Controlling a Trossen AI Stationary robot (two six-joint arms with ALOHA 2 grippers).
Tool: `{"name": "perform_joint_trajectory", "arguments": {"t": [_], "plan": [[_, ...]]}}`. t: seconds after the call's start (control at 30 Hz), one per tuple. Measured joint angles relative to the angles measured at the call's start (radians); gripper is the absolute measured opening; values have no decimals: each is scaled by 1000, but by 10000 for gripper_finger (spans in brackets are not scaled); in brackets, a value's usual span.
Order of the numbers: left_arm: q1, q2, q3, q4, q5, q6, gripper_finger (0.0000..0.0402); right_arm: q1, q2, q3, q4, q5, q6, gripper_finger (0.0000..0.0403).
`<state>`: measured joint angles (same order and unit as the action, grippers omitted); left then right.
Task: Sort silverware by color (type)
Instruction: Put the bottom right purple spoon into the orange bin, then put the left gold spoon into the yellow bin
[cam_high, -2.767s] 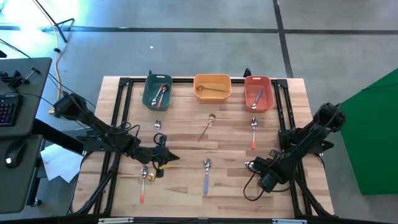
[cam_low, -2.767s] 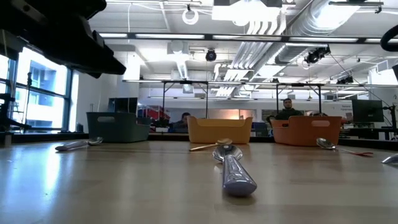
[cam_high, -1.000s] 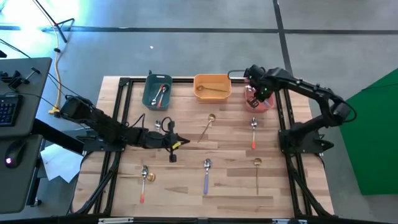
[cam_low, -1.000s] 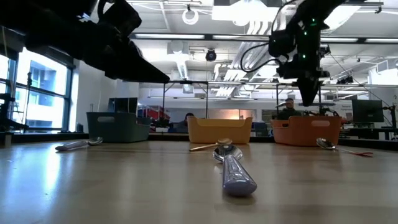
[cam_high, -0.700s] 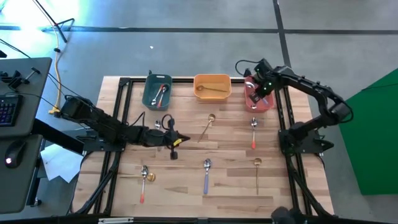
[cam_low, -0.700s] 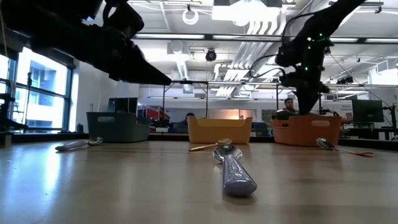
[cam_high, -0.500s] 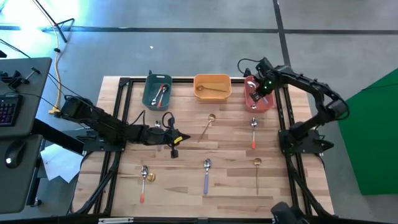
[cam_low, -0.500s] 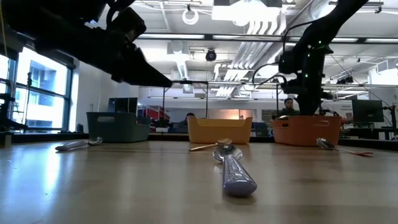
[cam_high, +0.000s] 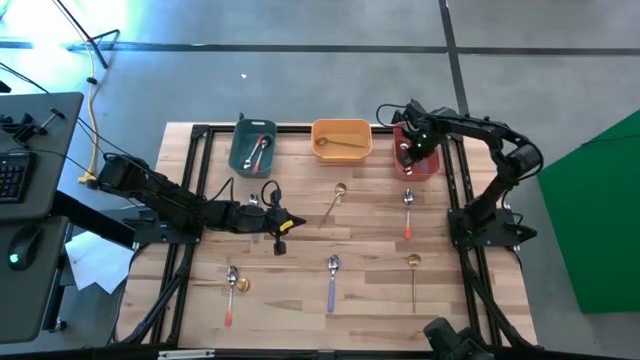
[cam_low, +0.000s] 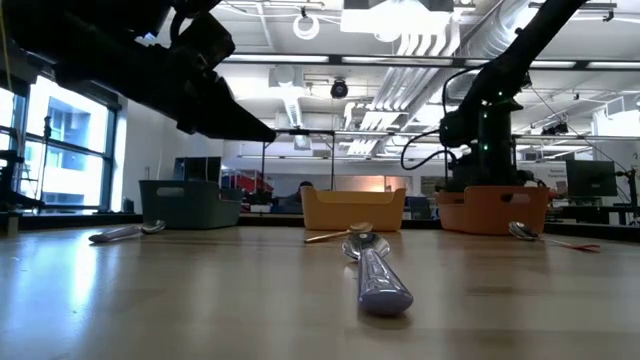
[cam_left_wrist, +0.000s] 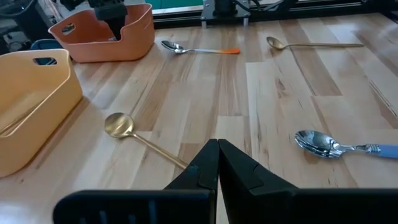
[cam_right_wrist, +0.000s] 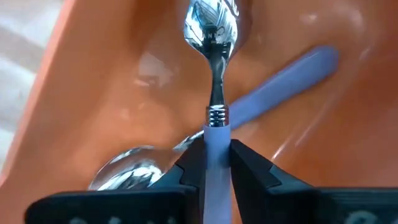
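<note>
We see the right gripper (cam_right_wrist: 214, 163) lowered into the red bin (cam_high: 432, 168) at the table's far right corner, its fingers (cam_right_wrist: 193, 163) closed tight on the blue handle of a spoon (cam_right_wrist: 212, 68) held just above another blue-handled spoon (cam_right_wrist: 283, 84) lying in the bin. The left gripper (cam_left_wrist: 217, 163) hangs over the table's middle left, fingers pressed together and empty, beside a gold spoon (cam_left_wrist: 142, 137).

Three bins line the worktop's (cam_high: 300, 235) 12 o'clock edge: teal bin (cam_high: 238, 152), orange bin (cam_high: 341, 123), red bin (cam_high: 398, 166). Loose in plain sight: three gold spoons (cam_high: 334, 203) (cam_high: 413, 283), two red-handled spoons (cam_high: 408, 215) (cam_high: 229, 295), one blue-handled spoon (cam_high: 331, 285).
</note>
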<state>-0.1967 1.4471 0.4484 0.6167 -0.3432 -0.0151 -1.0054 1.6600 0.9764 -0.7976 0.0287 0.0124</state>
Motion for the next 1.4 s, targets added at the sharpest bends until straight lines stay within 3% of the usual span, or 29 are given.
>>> {"name": "perform_joint_trajectory", "arguments": {"t": [0.17, 0.3, 0.43, 0.53, 0.73, 0.97, 1.17, 1.4], "plan": [[5, 0, 0, -36, 1, 1, 0, 25, -20, 2, 25, 123, -30, 102], [13, 0, 0, -74, 5, 0, 0, 54, -79, 3, 24, 128, -63, 124], [13, -13, 0, -101, 29, 8, 0, 105, -182, 3, 28, 129, -95, 112], [7, -50, 0, -163, 69, 17, 0, 161, -270, -21, 125, 114, -130, 84], [-47, -195, 0, -431, 73, -23, 0, 271, -448, -213, 476, -20, -197, 9], [-143, -324, 42, -806, 70, -207, 0, 409, -628, -420, 710, 50, -197, 13], [-245, -312, 166, -1134, 102, -390, 0, 489, -723, -457, 797, 83, -201, 2], [-401, -246, 319, -1444, 147, -662, 1, 532, -740, -457, 889, 92, -254, 0]]}}
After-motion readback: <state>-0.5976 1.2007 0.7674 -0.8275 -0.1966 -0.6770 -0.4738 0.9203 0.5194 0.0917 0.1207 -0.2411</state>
